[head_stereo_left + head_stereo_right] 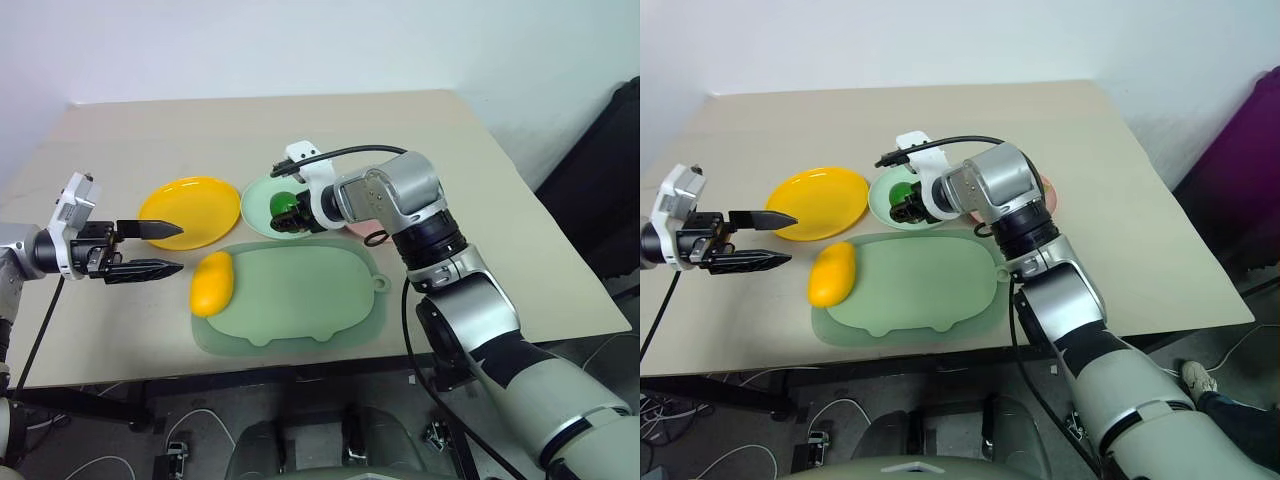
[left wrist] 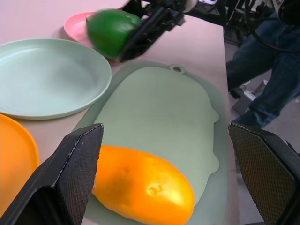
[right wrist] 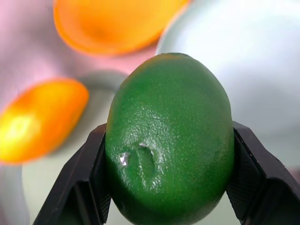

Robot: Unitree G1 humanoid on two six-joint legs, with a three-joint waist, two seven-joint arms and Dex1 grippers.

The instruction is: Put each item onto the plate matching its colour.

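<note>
Holding the green fruit (image 3: pixel 168 140) clamped in our right gripper (image 1: pixel 290 213) above the mint plate (image 1: pixel 258 205); left gripper (image 1: pixel 150 249) spread; mango (image 1: pixel 212 283) apparently on the mat (image 1: pixel 310 295).

We saw a beige table (image 1: pixel 500 200) | white wall (image 1: pixel 300 40) at 12 o'clock | dark purple furniture (image 1: pixel 1240 170) at 3 o'clock | cables (image 1: pixel 90 465) on floor at 7 o'clock.

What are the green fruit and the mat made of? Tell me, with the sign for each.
Green fruit: likely hard plastic, glossy, with a finely pebbled skin and a small dent that catches light. Mat: probably soft silicone or thin plastic, pale green, matte, lying flat with a rounded tab.
</note>
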